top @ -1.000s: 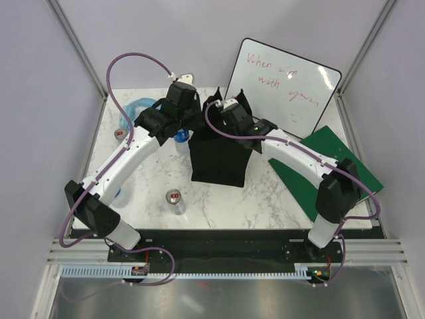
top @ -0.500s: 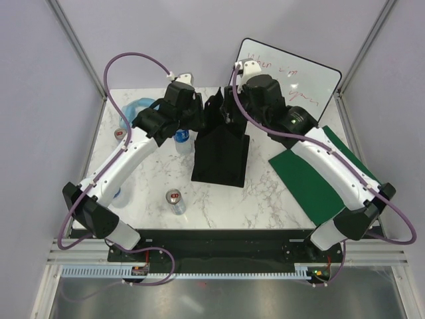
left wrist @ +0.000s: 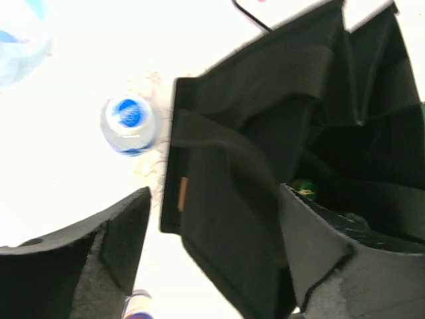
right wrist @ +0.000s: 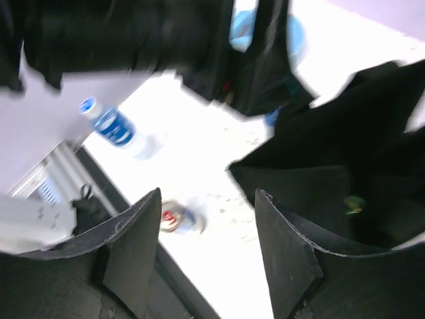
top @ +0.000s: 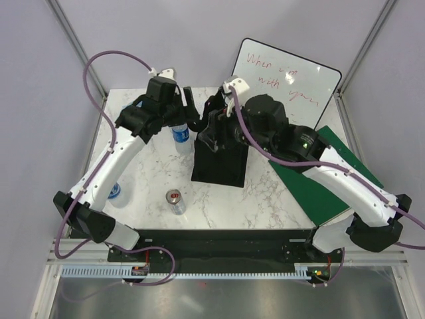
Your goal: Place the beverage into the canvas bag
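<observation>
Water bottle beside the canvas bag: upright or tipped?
Upright. The water bottle shows its round blue cap end-on from above, standing just outside the canvas bag.

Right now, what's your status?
Left pincer open, empty; right pincer same. Canvas bag upright, mouth open. Blue-capped bottle stands beside it, ungrasped. Nothing seen between them.

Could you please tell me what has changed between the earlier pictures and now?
The right arm swung its elbow out to the right, and the right gripper now hangs above the top of the canvas bag. The left gripper pulled back leftward from the bag, clearing the upright water bottle. Both are open, holding nothing. The bag and the can stayed put.
</observation>
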